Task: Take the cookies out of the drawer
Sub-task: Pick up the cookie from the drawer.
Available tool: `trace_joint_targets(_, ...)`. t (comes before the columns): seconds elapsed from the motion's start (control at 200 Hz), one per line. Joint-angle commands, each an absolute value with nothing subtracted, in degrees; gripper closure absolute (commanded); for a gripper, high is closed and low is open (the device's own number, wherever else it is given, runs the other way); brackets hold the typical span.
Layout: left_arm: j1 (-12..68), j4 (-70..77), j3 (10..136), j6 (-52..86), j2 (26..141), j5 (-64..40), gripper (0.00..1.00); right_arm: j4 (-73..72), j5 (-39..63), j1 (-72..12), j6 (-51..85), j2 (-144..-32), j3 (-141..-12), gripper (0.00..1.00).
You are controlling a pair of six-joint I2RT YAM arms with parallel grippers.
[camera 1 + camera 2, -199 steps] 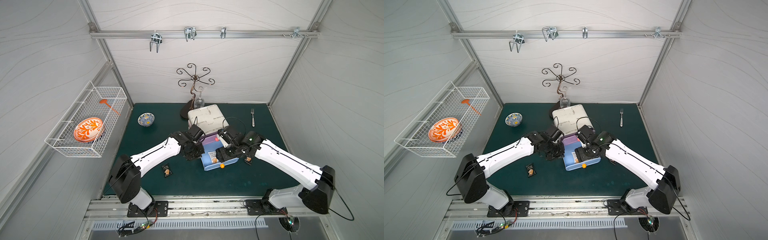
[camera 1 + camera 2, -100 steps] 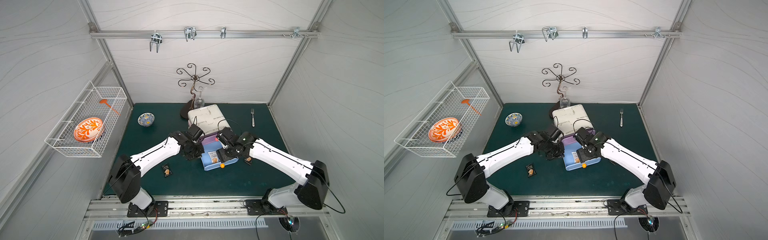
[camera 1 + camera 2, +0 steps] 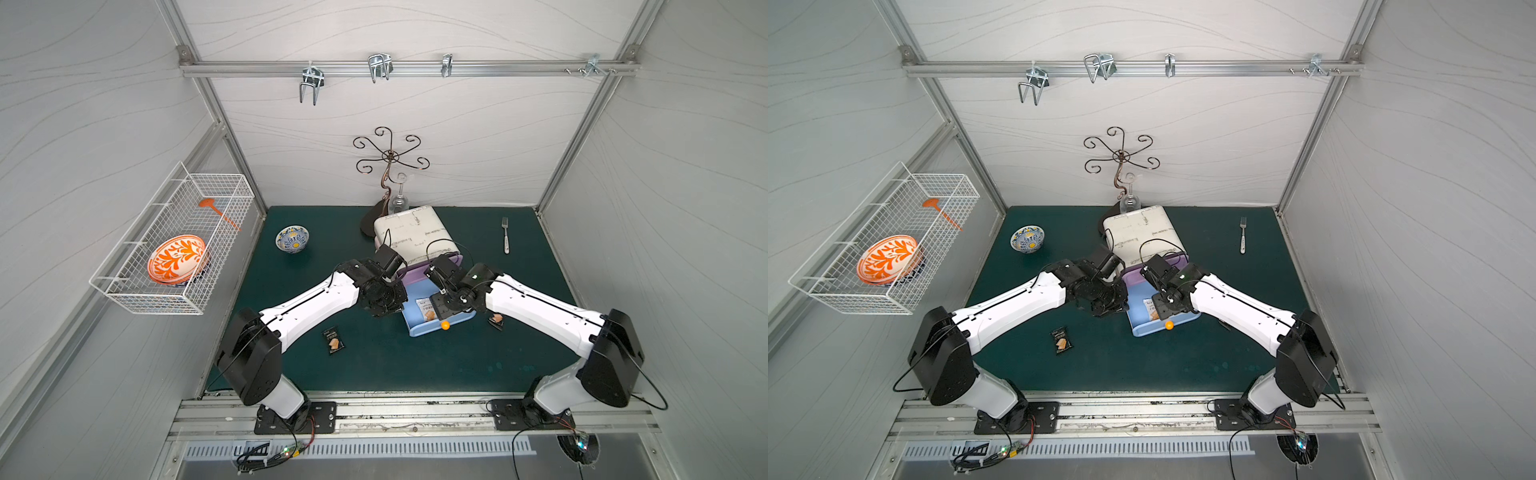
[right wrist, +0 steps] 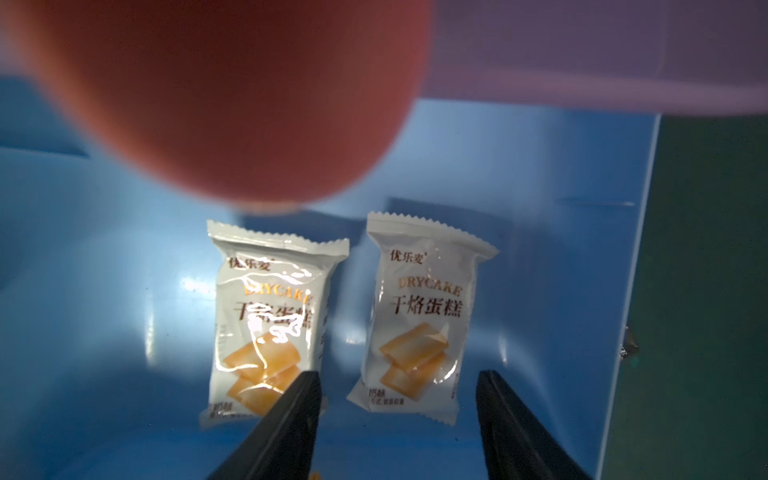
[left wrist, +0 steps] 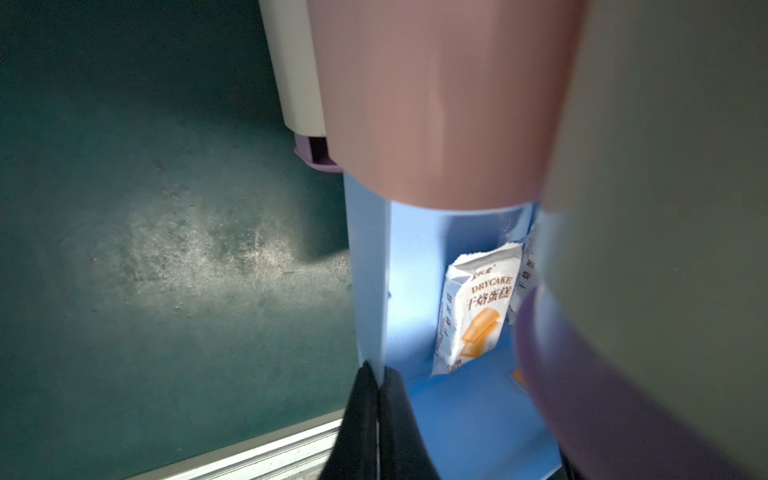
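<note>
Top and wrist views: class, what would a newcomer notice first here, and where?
Both arms meet over the blue drawer, pulled out mid-table, with the left gripper shut on its side wall. Inside, a white cookie packet lies between the jaws of the open right gripper, a second white packet beside it. A black packet lies out on the green mat.

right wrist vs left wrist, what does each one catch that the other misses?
Right wrist only: right gripper, jaws open, straddling one of two white packets, both seen whole, side by side. Left wrist only: left gripper shut on the blue drawer at its side wall, plus the white cabinet corner. Both: the blue drawer's floor and the white packets, though left wrist shows just one whole.
</note>
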State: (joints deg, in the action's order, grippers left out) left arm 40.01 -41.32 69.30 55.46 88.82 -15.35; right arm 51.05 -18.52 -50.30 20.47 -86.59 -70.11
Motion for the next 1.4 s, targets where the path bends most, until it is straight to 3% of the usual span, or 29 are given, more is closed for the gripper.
trace_joint_targets(0.0, 39.50, -35.54, 72.71, 54.05, 88.92, -17.64, 1.00, 51.22, -19.96, -49.83, 19.54, -88.87, -68.66, 0.37)
trace_joint_targets(0.255, 38.97, -35.10, 72.11, 53.79, 88.93, -18.02, 1.00, 48.17, -23.20, -49.92, 21.46, -88.48, -65.48, 0.47)
trace_joint_targets(0.385, 38.93, -34.81, 71.71, 53.88, 89.01, -18.19, 1.00, 46.14, -24.58, -49.92, 22.66, -86.68, -63.27, 0.59)
trace_joint_targets(0.605, 38.59, -35.02, 71.57, 53.59, 89.03, -18.19, 1.00, 43.06, -24.77, -49.99, 23.37, -81.57, -61.40, 0.70)
trace_joint_targets(0.655, 38.52, -34.97, 71.36, 53.70, 88.95, -18.19, 1.00, 42.80, -24.37, -49.88, 22.81, -80.59, -61.49, 0.65)
trace_joint_targets(0.725, 38.46, -34.94, 71.24, 53.61, 88.95, -18.19, 1.00, 44.05, -24.06, -49.84, 22.33, -80.15, -62.67, 0.48)
trace_joint_targets(0.8, 38.34, -34.92, 71.27, 53.53, 88.94, -18.19, 1.00, 44.66, -22.67, -49.70, 21.37, -79.78, -63.42, 0.41)
trace_joint_targets(0.995, 38.30, -34.57, 70.92, 53.53, 88.96, -18.19, 1.00, 45.34, -17.91, -48.28, 19.94, -81.40, -64.14, 0.36)
trace_joint_targets(1.395, 38.16, -33.96, 71.54, 54.05, 89.58, -18.19, 1.00, 45.74, -13.04, -45.92, 18.71, -87.98, -65.63, 0.36)
